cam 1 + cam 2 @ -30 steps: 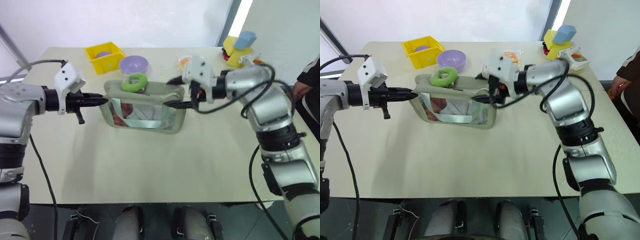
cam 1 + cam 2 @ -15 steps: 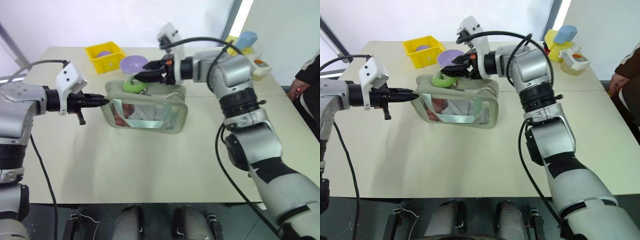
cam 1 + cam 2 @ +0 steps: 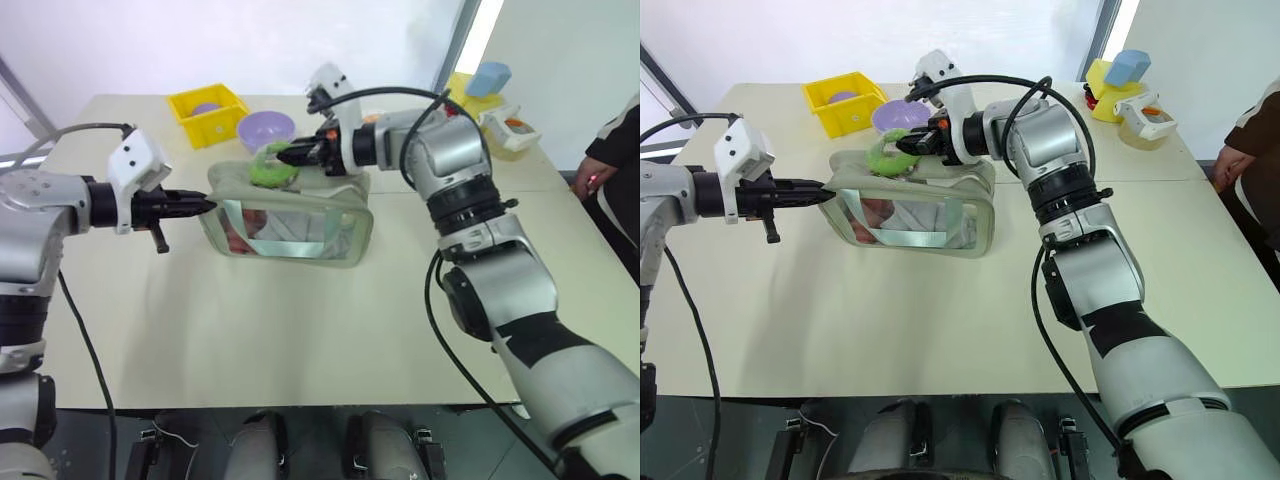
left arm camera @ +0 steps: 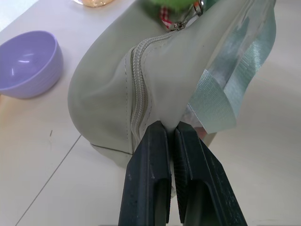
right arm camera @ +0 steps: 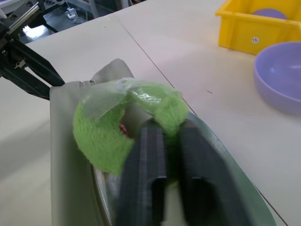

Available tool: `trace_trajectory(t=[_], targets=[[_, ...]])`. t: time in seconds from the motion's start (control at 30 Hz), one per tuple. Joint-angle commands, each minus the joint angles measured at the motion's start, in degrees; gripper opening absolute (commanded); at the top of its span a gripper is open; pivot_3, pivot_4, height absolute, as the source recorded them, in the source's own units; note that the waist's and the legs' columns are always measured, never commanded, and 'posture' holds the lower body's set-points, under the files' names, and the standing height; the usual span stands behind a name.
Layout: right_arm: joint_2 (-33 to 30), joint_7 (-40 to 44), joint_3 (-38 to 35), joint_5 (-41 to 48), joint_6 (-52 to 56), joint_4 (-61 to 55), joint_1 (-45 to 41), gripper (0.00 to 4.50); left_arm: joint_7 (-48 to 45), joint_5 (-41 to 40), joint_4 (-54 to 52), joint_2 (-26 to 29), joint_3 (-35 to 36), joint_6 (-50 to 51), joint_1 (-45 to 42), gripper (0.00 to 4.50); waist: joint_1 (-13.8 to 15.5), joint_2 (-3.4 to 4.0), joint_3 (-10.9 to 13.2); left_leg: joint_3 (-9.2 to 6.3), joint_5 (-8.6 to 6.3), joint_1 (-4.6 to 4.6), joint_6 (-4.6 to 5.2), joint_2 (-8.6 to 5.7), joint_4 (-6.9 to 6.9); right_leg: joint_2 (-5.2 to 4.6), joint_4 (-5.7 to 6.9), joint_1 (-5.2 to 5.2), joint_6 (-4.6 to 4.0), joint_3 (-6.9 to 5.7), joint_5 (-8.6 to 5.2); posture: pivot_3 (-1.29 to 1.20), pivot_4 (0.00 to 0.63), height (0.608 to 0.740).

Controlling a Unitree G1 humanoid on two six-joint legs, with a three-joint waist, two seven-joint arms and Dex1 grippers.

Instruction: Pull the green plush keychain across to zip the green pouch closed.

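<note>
The green pouch [image 3: 290, 225] stands on the table with its clear front toward me, showing a mint strap and red contents. My left gripper [image 3: 210, 204] is shut on the pouch's left end, pinching the fabric beside the zipper [image 4: 138, 84]. The green plush keychain [image 3: 268, 168] sits at the top of the pouch near that left end. My right gripper [image 3: 287, 157] reaches in from the right and is shut on the keychain [image 5: 108, 136], its fingers [image 5: 150, 155] clamped across the plush ring.
Behind the pouch are a purple bowl [image 3: 267, 129] and a yellow square bin [image 3: 208, 113]. Yellow and blue items [image 3: 478, 88] stand at the back right corner. A person [image 3: 612, 160] is at the right edge. Bare tabletop lies in front of the pouch.
My right gripper moved from the pouch's right end to the keychain at the top left and shut on it. The left gripper kept its hold and stayed in place.
</note>
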Motion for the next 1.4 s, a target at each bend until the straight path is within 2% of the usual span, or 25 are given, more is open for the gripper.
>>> trace_trajectory(t=[0.03, 0.2, 0.3, 0.47, 0.57, 0.67, 0.8, 0.9, 1.0, 1.23, 1.27, 1.33, 1.4], targets=[[-4.5, 1.1, -3.1, 2.6, 4.7, -7.3, -1.1, 0.05, -0.1, 0.3, 0.2, 0.0, 0.1, -0.8, 0.2, 0.0, 0.1, 0.0, 0.0, 0.0, 0.0, -0.01, 0.0, 0.0, 0.0, 0.0, 0.0, 0.0, 0.0, 0.0, 0.0, 0.0, 0.15, 0.739], [-12.8, -0.8, -4.3, 2.4, 9.2, -16.6, 1.5, 0.05, 0.0, 0.3, 1.5, -0.3, 0.1, -1.6, 0.0, 0.0, 0.1, 0.0, 0.0, 0.0, 0.0, 0.0, 0.0, 0.0, 0.01, 0.0, -0.02, 0.0, 0.0, 0.0, 0.0, 0.0, 0.15, 0.739], [-20.2, -2.3, -4.4, 0.6, 10.4, -24.4, 5.7, 0.05, -0.2, 0.2, 1.9, -0.1, 0.2, -1.7, 0.3, 0.0, 0.3, 0.0, 0.0, 0.0, -0.01, -0.01, 0.02, 0.0, 0.0, -0.01, -0.08, 0.0, 0.0, 0.0, 0.0, 0.0, 0.15, 0.739], [-28.7, -5.0, -4.7, -0.3, 12.8, -34.5, 13.7, 0.05, -0.3, 0.0, 2.0, -0.2, 0.0, -1.2, 0.5, 0.0, 0.2, 0.02, 0.0, 0.02, -0.03, 0.03, 0.04, -0.01, -0.01, -0.01, -0.09, 0.01, 0.0, 0.01, 0.0, 0.0, 0.15, 0.739], [-30.8, -6.7, -4.9, -0.6, 13.1, -37.1, 16.6, 0.05, -0.4, -0.1, 2.0, -0.2, 0.0, -1.0, 0.6, 0.0, 0.2, 0.03, 0.0, 0.04, -0.03, 0.03, 0.05, -0.01, -0.01, -0.01, -0.1, 0.0, 0.0, 0.02, 0.0, 0.0, 0.15, 0.739], [-28.0, -11.5, -7.0, 0.2, 15.7, -40.9, 25.5, 0.05, -0.2, -0.1, 1.7, -0.7, -0.5, -0.6, 0.4, 0.0, 0.3, -0.02, 0.0, 0.03, -0.03, 0.03, 0.04, 0.0, -0.03, -0.01, -0.11, 0.0, 0.0, 0.02, 0.0, 0.0, 0.15, 0.739], [-20.3, -16.5, -8.1, 2.3, 17.4, -42.5, 35.7, 0.05, 0.1, -0.1, 1.3, -1.3, -0.9, -0.2, 0.1, 0.0, 0.3, -0.15, -0.1, -0.02, -0.04, 0.09, 0.07, -0.02, 0.04, -0.01, -0.2, 0.19, 0.0, -0.04, 0.01, 0.0, 0.15, 0.739], [-14.5, -20.1, -7.7, 2.2, 16.8, -41.9, 40.2, 0.05, 0.2, -0.2, 0.8, -1.4, -0.9, -0.1, 0.4, 0.0, 0.3, 0.04, -0.1, -0.03, -0.03, 0.11, 0.05, -0.02, 0.0, -0.01, -0.15, 0.15, 0.0, -0.03, 0.0, 0.0, 0.15, 0.739], [-11.2, -22.0, -7.0, 2.3, 16.2, -41.6, 42.1, 0.05, 0.3, -0.3, 0.3, -1.4, -0.7, 0.2, 0.6, 0.0, 0.3, -0.01, -0.1, -0.05, -0.03, 0.12, 0.05, -0.02, 0.0, -0.01, -0.16, 0.18, 0.0, -0.03, 0.0, 0.0, 0.15, 0.739], [-10.8, -23.2, -7.1, 2.0, 12.6, -40.2, 40.9, 0.05, 1.6, 0.0, -0.8, -1.8, -0.4, 0.6, 0.7, 0.0, 0.3, 0.0, -0.1, -0.08, -0.04, 0.13, 0.06, -0.02, 0.02, 0.0, -0.17, 0.21, 0.0, -0.03, 0.0, 0.0, 0.15, 0.739], [-11.1, -23.0, -8.2, 2.6, 12.6, -40.3, 40.2, 0.36, 2.1, 0.0, -0.8, -1.9, -0.2, 0.5, 0.6, 0.0, 0.3, 0.0, -0.1, -0.09, -0.04, 0.12, 0.06, -0.02, 0.02, -0.01, -0.18, 0.21, 0.0, -0.03, 0.0, 0.0, 0.15, 0.739], [-13.0, -21.5, -10.2, 4.4, 13.9, -41.5, 38.9, 0.98, 3.1, -0.3, -0.6, -2.4, 0.3, 0.8, 0.0, 0.74, 0.3, 0.01, -0.1, -0.09, -0.04, 0.12, 0.06, -0.02, 0.02, -0.01, -0.18, 0.2, 0.0, -0.03, 0.0, 0.0, 0.15, 0.739], [-16.3, -19.8, -11.7, 5.7, 15.3, -42.6, 37.1, 1.94, 3.0, -1.2, -0.3, -2.2, 1.1, 1.6, -0.8, 1.58, 0.3, 0.02, -0.1, -0.1, -0.04, 0.1, 0.06, -0.03, 0.02, -0.01, -0.18, 0.2, 0.0, -0.03, 0.0, 0.0, 0.15, 0.739]])
